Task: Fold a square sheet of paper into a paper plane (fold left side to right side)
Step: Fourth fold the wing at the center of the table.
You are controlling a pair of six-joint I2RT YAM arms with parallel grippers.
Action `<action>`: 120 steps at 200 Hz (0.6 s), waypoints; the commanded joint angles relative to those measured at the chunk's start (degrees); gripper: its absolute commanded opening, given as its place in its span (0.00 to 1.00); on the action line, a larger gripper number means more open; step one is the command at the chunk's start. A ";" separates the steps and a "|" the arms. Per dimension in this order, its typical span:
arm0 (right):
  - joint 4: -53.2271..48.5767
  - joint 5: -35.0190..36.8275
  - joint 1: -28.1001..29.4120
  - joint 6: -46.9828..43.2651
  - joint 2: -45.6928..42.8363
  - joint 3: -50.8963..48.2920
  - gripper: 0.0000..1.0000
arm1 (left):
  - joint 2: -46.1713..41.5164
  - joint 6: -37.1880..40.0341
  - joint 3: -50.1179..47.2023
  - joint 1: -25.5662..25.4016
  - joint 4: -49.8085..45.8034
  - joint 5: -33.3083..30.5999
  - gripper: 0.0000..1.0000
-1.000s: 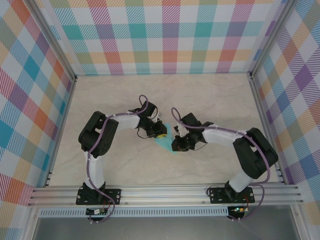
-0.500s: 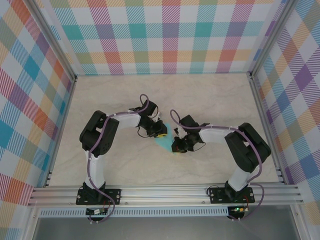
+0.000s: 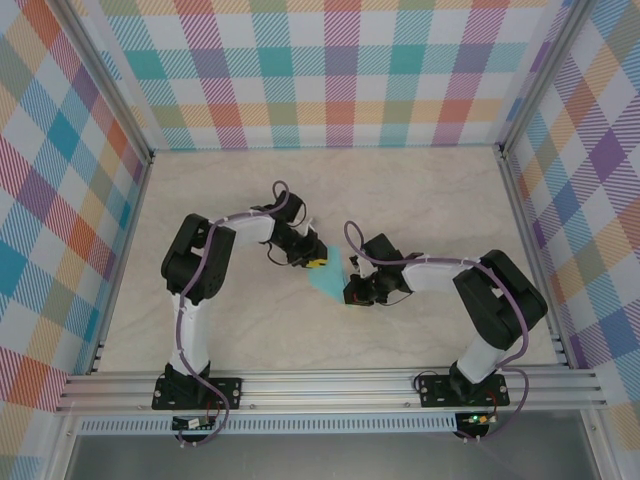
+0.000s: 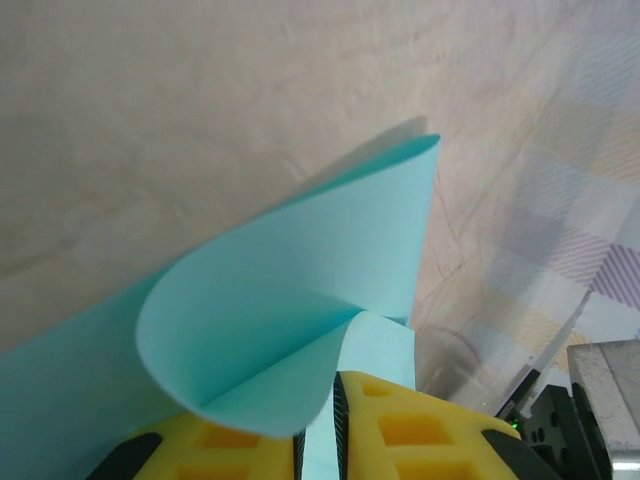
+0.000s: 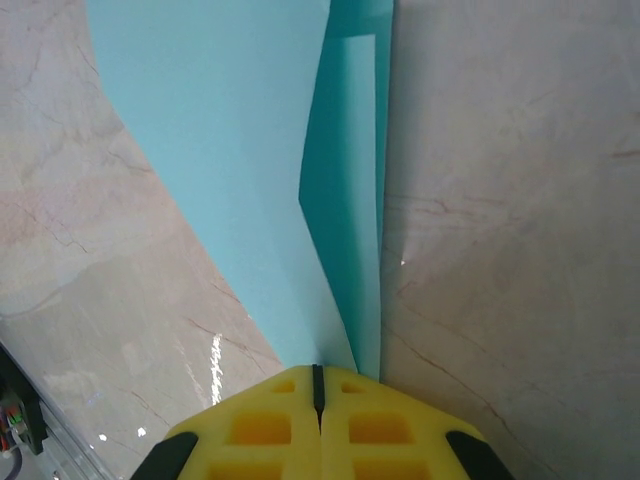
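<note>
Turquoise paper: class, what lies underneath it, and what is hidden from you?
The turquoise paper lies on the marbled table. In the left wrist view its curled flap arches over a lower layer of the same sheet. The tabletop directly beneath the paper is covered.

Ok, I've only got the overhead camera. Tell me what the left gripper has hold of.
Observer: The left gripper has hold of nothing; its yellow fingers are part open at the curled paper.
Operator: Say whether the fold is flat.
Observer: No, the flap curls over in a rounded loop, uncreased.
Operator: Now the right side.
Observer: The right gripper has its fingers pressed together, and the paper tapers down to their tips.
</note>
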 commanded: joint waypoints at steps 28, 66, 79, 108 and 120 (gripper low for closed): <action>-9.61 3.84 0.08 0.41 2.49 -3.68 0.00 | 7.73 3.54 8.10 8.92 -0.27 -9.38 0.18; -9.36 3.74 0.05 0.42 2.41 -3.82 0.00 | 9.78 4.35 12.77 11.21 -2.39 -8.61 0.18; -9.07 3.52 0.05 0.42 2.50 -3.67 0.00 | 10.43 4.69 14.07 11.93 -3.10 -8.08 0.19; -8.68 3.16 0.05 0.39 2.47 -3.58 0.00 | 6.40 5.19 12.64 12.60 -2.74 -7.03 0.19; -8.78 3.26 0.01 0.37 2.58 -3.27 0.00 | 2.31 5.51 10.19 12.69 -2.16 -7.67 0.19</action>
